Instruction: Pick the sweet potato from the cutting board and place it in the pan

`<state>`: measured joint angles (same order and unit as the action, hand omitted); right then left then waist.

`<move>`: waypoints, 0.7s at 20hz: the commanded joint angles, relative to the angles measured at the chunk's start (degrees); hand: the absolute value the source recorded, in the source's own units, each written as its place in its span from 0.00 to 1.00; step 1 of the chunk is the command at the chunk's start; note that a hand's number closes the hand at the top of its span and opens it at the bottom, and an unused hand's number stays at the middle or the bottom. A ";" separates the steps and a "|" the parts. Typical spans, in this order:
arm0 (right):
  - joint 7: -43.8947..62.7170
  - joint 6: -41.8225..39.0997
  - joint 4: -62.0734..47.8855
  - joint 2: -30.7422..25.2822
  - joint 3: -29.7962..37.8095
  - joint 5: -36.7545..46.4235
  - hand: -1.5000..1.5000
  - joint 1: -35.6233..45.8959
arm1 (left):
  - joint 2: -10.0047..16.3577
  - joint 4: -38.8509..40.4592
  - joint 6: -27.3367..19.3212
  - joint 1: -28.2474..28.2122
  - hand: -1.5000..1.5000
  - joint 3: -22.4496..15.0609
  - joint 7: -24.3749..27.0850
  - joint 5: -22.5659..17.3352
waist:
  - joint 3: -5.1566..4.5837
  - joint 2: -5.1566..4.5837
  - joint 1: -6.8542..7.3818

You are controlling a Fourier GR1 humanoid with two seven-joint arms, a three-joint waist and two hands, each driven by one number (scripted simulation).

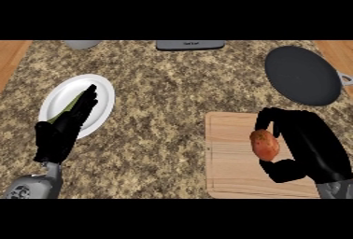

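Observation:
The sweet potato (264, 144), reddish brown and oblong, sits over the wooden cutting board (231, 158) at the lower right. My right hand (307, 147) is curled round it, thumb and fingers pinching its top and bottom ends. The dark grey pan (302, 74) lies at the upper right, apart from the board, its handle pointing right. My left hand (66, 128) rests open at the lower left, fingers straight up over the edge of a white plate (66, 95).
A green item on the white plate is mostly hidden by my left hand. A grey appliance (189, 45) and a grey bowl edge (82, 44) sit at the counter's far edge. Wooden floor shows at both upper corners.

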<state>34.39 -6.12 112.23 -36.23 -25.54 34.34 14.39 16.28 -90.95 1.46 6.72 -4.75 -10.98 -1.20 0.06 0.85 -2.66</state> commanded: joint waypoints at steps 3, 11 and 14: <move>-6.68 11.16 10.78 -3.66 7.45 4.86 1.00 -11.32 | 0.39 -1.28 0.38 0.84 0.50 0.68 -0.67 0.41 | 0.03 -0.55 1.11; -13.05 14.79 -0.43 3.40 18.34 0.16 1.00 -10.36 | -0.75 -0.46 2.89 1.61 0.50 0.77 -0.90 0.84 | -0.04 -0.85 2.65; -20.38 16.31 -6.56 4.11 24.74 -10.17 1.00 -9.70 | -1.07 -0.91 3.00 -1.58 0.50 0.07 1.88 1.18 | 0.00 -0.92 2.86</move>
<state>20.58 8.68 111.46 -33.17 -7.28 31.16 4.56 15.08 -91.51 3.52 7.42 -4.79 -11.00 -0.15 0.04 0.02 -0.16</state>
